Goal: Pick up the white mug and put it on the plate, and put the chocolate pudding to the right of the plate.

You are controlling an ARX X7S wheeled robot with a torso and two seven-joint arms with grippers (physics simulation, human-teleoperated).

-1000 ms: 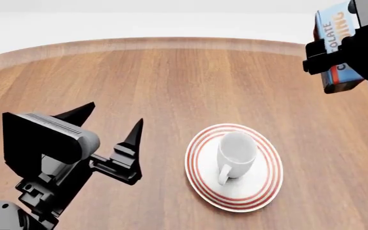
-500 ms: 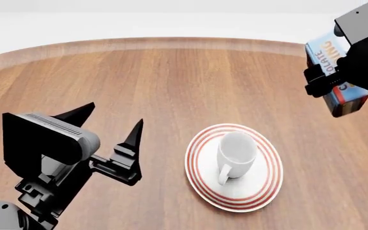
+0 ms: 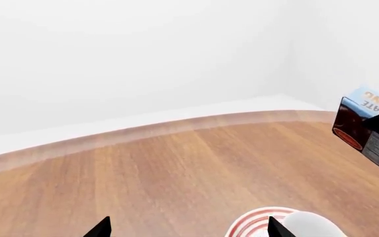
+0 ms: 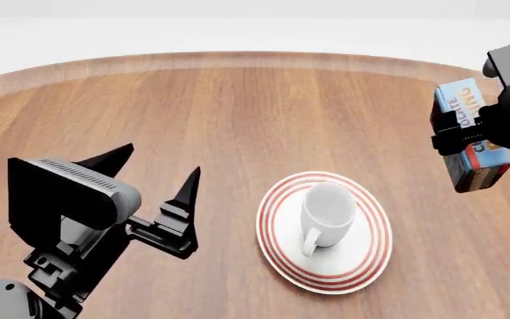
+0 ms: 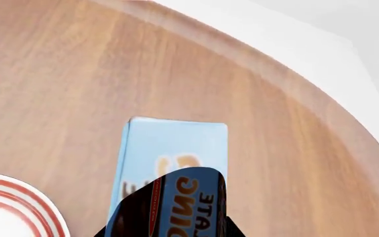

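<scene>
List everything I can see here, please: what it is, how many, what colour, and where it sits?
table: one, brown wood with a paler rounded edge, under everything.
plate: one, white with red rings, on the table right of centre.
white mug: one, plain white, standing on the plate.
chocolate pudding: one carton, light blue with orange lettering, held above the table to the right of the plate.
left gripper: one, black, open and empty, at the left.
right gripper: one, black, shut on the carton.

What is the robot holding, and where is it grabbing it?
The right gripper holds the pudding box, pinched across its middle. The left gripper is open and holds nothing.
</scene>
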